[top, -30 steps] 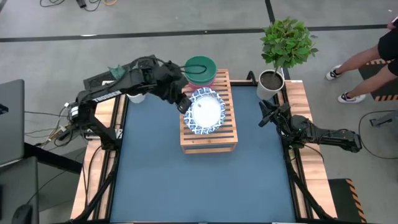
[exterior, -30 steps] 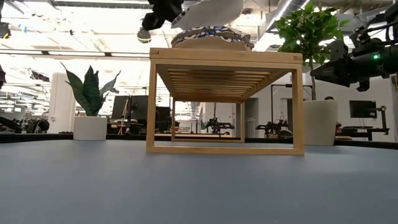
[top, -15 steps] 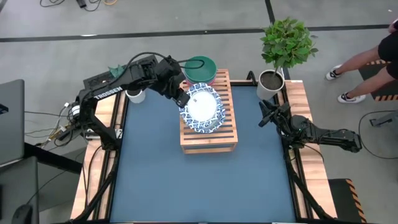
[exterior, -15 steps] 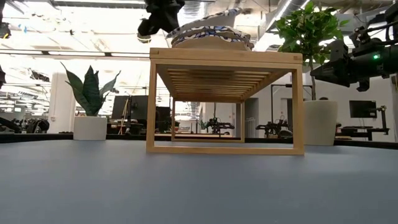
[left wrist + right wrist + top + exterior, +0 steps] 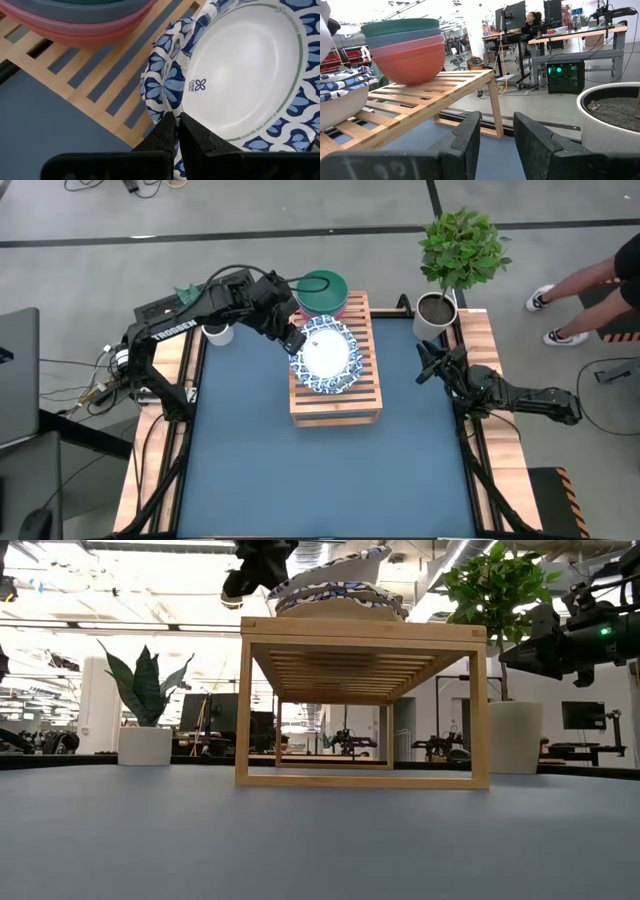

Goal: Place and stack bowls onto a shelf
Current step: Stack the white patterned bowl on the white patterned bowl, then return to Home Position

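A blue-and-white patterned bowl (image 5: 325, 356) hangs tilted over the slatted wooden shelf (image 5: 345, 405), with my left gripper (image 5: 292, 340) shut on its rim. In the low view it slants above a second patterned bowl (image 5: 340, 606), which sits with its base on the shelf top (image 5: 362, 630). A teal-green bowl (image 5: 322, 286) tops a stack with a pink bowl (image 5: 410, 62) at the shelf's far end. My right gripper (image 5: 425, 370) waits open at the table's right edge, touching nothing. My left gripper pinches the patterned bowl's rim (image 5: 167, 107) between its two fingers, on the side toward the table's left edge. The fingers slant down from the far left. The bowl tilts, its held side low and its opposite side (image 5: 380, 554) raised. Whether it touches the bowl beneath, I cannot tell.
A white pot with a leafy plant (image 5: 440, 305) stands at the table's far right corner, and another potted plant (image 5: 146, 730) at the far left. A person's legs (image 5: 590, 280) show on the floor beyond the right edge. Bare blue tabletop (image 5: 320, 480) lies nearer.
The held patterned bowl has come down and tipped flatter over the bowl on the shelf; a second ago its white underside faced the low view more steeply. My left gripper stays shut on its rim.
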